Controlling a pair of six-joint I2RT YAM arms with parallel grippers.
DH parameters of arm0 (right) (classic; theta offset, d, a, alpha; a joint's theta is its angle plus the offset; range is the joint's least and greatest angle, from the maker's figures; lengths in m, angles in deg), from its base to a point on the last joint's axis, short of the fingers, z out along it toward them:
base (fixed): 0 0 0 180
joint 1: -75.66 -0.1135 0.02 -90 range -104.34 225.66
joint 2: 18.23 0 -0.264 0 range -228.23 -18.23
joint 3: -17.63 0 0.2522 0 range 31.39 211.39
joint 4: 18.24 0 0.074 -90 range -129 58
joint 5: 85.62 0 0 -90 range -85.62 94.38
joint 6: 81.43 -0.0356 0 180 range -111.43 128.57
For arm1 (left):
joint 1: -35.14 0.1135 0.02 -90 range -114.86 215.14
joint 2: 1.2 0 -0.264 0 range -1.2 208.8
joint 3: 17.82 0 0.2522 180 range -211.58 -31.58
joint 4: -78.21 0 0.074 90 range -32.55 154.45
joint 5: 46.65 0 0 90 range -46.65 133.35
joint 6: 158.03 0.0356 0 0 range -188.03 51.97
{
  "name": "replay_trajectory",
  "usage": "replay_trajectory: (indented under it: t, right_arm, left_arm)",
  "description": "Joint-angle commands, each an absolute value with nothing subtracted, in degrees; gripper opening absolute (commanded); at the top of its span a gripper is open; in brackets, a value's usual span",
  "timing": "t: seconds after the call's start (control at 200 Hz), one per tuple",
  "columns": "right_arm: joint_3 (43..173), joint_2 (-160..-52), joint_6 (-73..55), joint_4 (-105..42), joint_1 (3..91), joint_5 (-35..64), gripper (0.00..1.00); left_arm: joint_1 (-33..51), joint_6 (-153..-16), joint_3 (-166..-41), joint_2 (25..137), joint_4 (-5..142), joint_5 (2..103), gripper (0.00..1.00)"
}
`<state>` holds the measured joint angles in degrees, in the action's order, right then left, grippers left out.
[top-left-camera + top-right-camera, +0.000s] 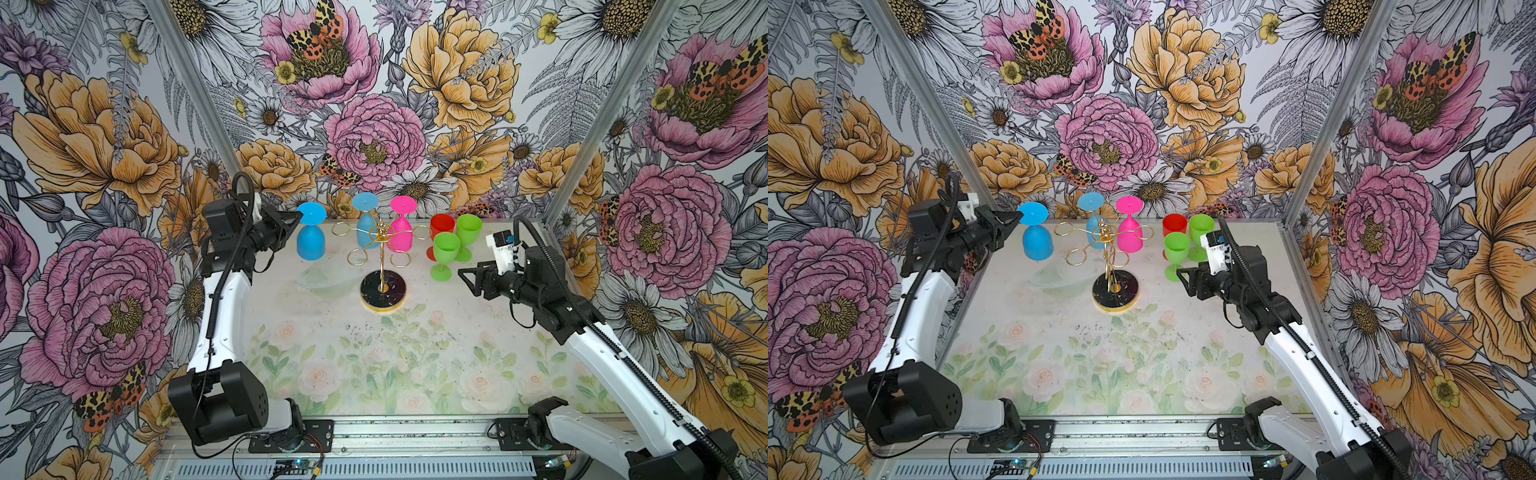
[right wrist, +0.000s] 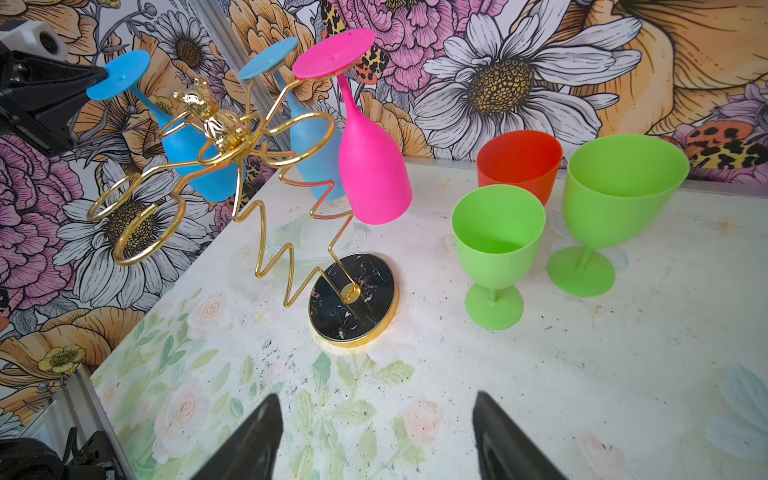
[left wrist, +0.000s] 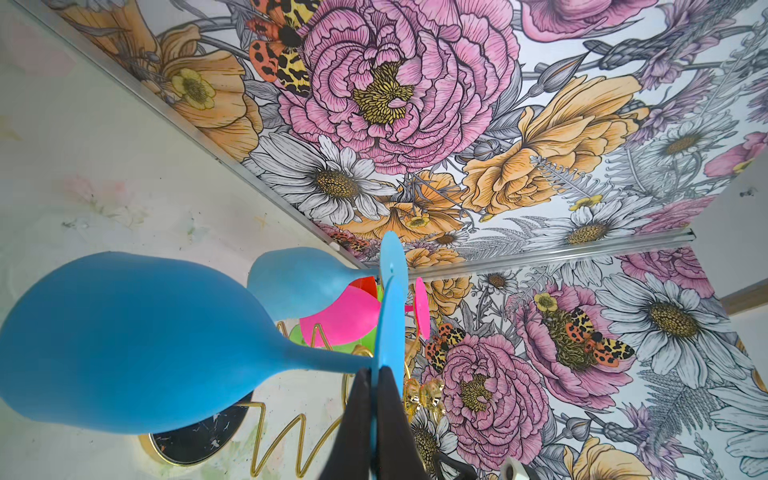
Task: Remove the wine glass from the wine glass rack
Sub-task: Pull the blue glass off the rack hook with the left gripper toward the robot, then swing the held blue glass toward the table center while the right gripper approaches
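Note:
In both top views, my left gripper (image 1: 300,215) (image 1: 1019,216) is shut on the rim of the foot of a bright blue wine glass (image 1: 311,243) (image 1: 1038,245). The glass hangs upside down just left of the wine glass rack (image 1: 383,291) (image 1: 1115,289), apart from its nearest gold loop. The left wrist view shows both fingers (image 3: 357,407) pinching the foot disc, with the bowl (image 3: 124,345) off to one side. A paler blue glass (image 1: 365,224) and a pink glass (image 1: 401,232) hang from the rack. My right gripper (image 1: 467,282) (image 2: 374,399) stays open and empty, right of the rack's base (image 2: 353,299).
Two green goblets (image 1: 445,249) (image 1: 468,228) and a red cup (image 1: 441,226) stand upright at the back right. A pale patch marks the table top, left of the rack's base. Flowered walls close in the back and both sides.

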<state>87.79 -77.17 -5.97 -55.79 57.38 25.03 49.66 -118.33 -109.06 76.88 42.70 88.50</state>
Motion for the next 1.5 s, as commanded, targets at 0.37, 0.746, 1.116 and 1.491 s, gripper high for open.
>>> replay_trajectory:
  t: [0.37, 0.746, 1.116, 1.491]
  right_arm:
    - [88.3, -77.8, -8.2, -55.1, 57.3, 22.1, 0.72]
    - [89.3, -80.9, -11.4, -55.6, 57.3, 19.0, 0.72]
    - [89.8, -83.4, -13.3, -58.1, 57.3, 16.9, 0.71]
    - [91.7, -87.0, -13.6, -64.2, 57.3, 18.0, 0.71]
  left_arm:
    - [50.5, -96.6, -105.8, 63.8, 16.0, 74.2, 0.00]
    - [40.0, -89.4, -103.2, 59.1, 3.6, 73.9, 0.00]
    - [29.9, -84.7, -104.0, 59.9, -2.0, 84.6, 0.00]
    - [11.0, -79.3, -110.6, 65.2, -1.9, 87.7, 0.00]
